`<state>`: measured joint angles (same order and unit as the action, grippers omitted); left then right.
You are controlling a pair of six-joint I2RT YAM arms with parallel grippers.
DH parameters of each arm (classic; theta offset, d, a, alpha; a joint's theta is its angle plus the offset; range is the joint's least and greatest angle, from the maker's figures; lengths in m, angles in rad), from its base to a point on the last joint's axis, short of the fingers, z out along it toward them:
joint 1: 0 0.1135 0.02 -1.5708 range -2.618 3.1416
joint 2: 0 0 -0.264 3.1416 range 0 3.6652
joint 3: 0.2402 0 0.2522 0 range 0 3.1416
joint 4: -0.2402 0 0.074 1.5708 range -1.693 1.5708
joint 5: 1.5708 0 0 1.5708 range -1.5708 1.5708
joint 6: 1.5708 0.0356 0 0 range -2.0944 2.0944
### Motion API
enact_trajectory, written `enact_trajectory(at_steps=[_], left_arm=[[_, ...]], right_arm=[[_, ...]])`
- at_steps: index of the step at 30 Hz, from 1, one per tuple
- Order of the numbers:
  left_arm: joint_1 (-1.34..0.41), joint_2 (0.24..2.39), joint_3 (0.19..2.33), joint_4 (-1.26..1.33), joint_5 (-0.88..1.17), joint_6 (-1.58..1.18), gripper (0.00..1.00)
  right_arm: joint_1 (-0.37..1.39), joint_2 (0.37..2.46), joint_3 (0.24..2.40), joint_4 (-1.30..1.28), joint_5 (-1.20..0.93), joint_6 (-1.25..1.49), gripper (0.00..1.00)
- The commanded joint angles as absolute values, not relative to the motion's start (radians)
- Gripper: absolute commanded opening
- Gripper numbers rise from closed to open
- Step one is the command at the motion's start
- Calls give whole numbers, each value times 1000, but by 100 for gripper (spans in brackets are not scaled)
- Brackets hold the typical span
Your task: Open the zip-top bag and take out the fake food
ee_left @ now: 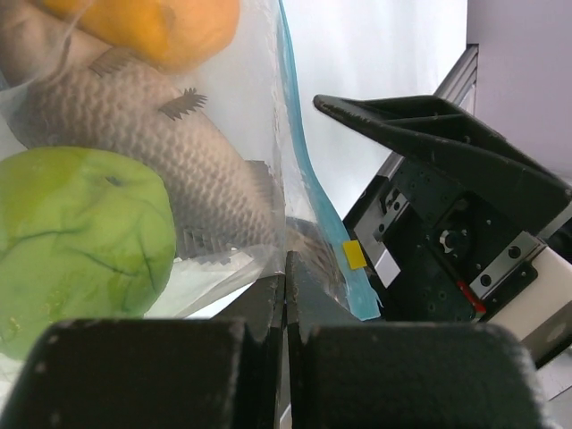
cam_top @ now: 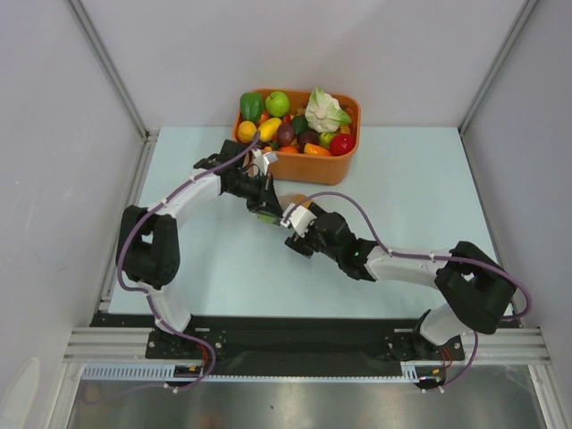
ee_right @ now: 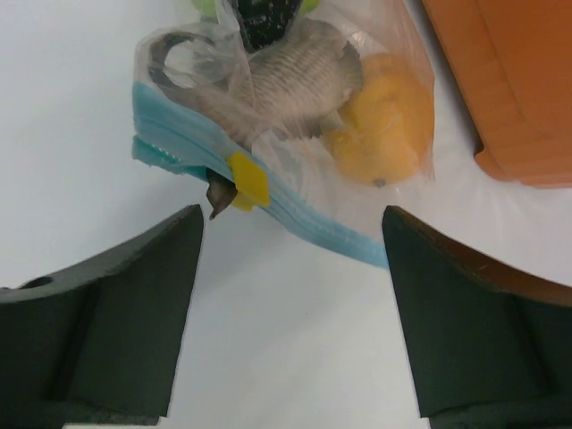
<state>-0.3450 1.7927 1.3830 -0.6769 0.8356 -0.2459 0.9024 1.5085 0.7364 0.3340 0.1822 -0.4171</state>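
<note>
The clear zip-top bag (ee_right: 295, 116) is held up over the table with its light-blue zip strip (ee_right: 295, 219) and a small yellow tab (ee_right: 248, 181) facing my right gripper. Inside are a lime-green fruit (ee_left: 80, 241), an orange-yellow fruit (ee_right: 384, 125) and a grey fish (ee_right: 286, 76); the fish's tail tip pokes out under the strip. My left gripper (ee_left: 288, 268) is shut on the bag's plastic near the strip, holding it by the green fruit (cam_top: 265, 214). My right gripper (ee_right: 290, 259) is open and empty, just short of the strip, its fingers (ee_right: 116, 304) either side.
An orange tub (cam_top: 299, 125) with several toy fruits and a white-and-green cauliflower (cam_top: 325, 111) stands at the back, close behind the bag; its wall shows in the right wrist view (ee_right: 509, 80). Metal frame rails line the table's sides.
</note>
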Motion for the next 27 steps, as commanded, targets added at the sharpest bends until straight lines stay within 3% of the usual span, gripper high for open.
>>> enact_trajectory(at_steps=[1,3,8,9,12,15,18,19,22,23,27], left_arm=[[-348,1779,1387,-681,887,-245,0],[-348,1775,1378,-681,894,-242,0],[-350,1779,1373,-698,917,-222,0],[-350,1784,1374,-703,917,-216,0],[-350,1784,1376,-710,910,-204,3],[-348,1775,1376,-680,907,-206,10],[-348,1766,1379,-652,896,-213,26],[-348,1763,1388,-650,891,-206,40],[-348,1746,1408,-653,835,-164,52],[-347,1727,1423,-649,821,-152,68],[-321,1660,1459,-635,737,-78,71]], right_arm=[[885,1511,736,483,163,-446,79],[862,1503,739,486,160,-430,60],[801,1479,759,440,25,-419,29],[796,1477,794,408,11,-420,19],[755,1467,856,252,-135,-407,5],[720,1445,900,128,-291,-379,0],[696,1419,928,39,-375,-368,0],[690,1411,948,14,-396,-364,0],[669,1401,1000,-127,-468,-356,0],[661,1397,1027,-150,-485,-333,0],[624,1404,1117,-289,-570,-301,0]])
